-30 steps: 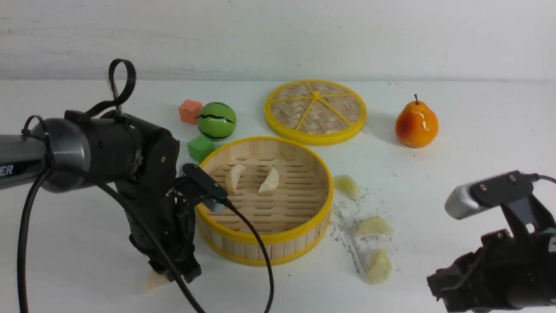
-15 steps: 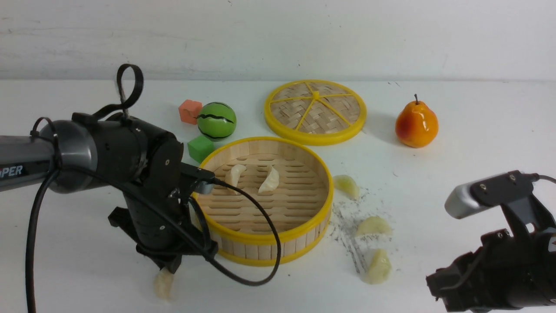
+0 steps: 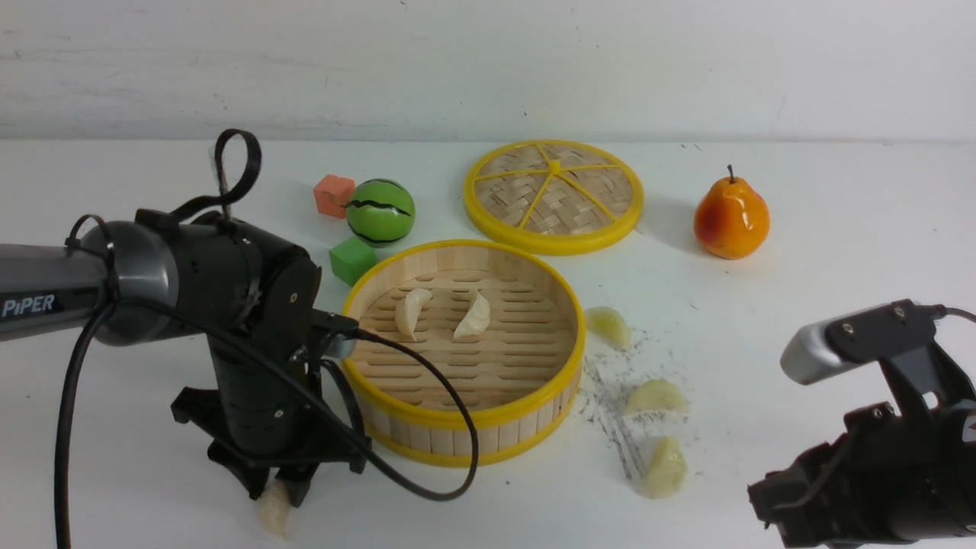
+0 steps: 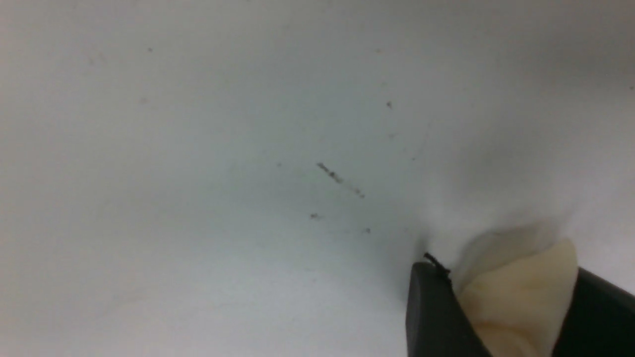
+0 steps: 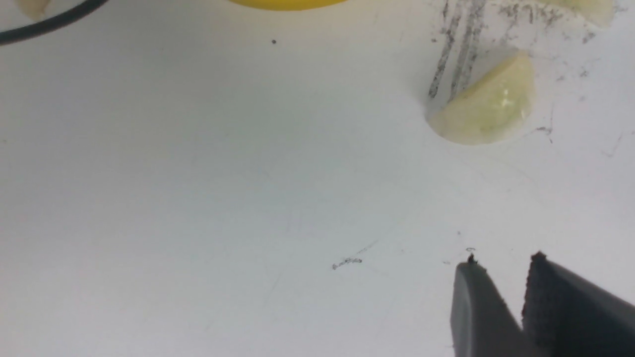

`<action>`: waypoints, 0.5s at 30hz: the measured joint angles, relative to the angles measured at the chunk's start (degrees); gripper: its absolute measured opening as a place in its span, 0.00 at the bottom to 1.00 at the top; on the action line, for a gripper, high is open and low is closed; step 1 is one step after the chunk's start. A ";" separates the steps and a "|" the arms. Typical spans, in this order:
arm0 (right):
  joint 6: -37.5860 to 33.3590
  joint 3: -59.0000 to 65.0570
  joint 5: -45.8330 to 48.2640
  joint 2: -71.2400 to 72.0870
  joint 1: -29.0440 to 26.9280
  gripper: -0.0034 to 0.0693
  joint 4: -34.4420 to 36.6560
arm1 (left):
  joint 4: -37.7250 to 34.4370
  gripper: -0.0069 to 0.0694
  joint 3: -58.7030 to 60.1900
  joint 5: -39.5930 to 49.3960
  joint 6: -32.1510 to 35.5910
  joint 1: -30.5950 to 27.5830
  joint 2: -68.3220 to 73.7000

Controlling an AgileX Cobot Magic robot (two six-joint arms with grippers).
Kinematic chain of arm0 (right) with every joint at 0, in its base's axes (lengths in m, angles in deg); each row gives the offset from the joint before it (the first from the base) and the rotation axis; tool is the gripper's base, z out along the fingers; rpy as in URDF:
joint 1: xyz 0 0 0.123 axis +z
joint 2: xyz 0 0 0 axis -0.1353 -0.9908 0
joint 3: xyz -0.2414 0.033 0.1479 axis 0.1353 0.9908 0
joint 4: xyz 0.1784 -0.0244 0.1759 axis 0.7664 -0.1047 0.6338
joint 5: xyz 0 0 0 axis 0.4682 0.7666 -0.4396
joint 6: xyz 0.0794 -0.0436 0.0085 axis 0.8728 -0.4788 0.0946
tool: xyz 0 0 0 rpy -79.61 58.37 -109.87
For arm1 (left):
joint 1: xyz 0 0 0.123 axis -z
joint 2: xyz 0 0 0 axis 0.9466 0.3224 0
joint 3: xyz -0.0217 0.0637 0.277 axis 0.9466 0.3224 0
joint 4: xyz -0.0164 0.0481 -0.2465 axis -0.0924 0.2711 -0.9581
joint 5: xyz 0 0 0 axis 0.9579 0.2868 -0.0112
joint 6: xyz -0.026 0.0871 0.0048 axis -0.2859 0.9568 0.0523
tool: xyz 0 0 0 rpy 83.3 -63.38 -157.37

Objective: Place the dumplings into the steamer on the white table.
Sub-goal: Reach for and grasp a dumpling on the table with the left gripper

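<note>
At lower left of the front view, a cream dumpling (image 3: 274, 509) is enclosed by the left fingers (image 4: 436, 312) on the bench (image 3: 839, 252); a firm grip cannot be confirmed. Narrow and empty are the right fingers (image 5: 481, 307). Two dumplings (image 3: 412, 313) (image 3: 474, 315) are seen inside the steamer (image 3: 465, 418).

Front overview, wrist views close over table (image 4: 198, 148)

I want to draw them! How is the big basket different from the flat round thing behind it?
The steamer has slatted walls and a slotted floor; the lid is flat, woven, with yellow spokes. The steamer holds two dumplings; the lid holds none. Both are round with yellow rims.
</note>
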 joint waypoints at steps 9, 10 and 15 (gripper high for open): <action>0.00 0.00 0.00 0.00 0.00 0.27 0.00 | -0.93 0.32 -0.11 3.15 0.92 0.00 -1.59; 0.00 0.00 -0.06 0.00 0.00 0.27 0.00 | -1.62 0.32 -0.56 4.45 1.63 0.00 -2.71; -0.62 0.00 -0.67 0.00 0.00 0.28 0.30 | -9.67 0.32 -8.35 5.65 5.16 0.00 -9.45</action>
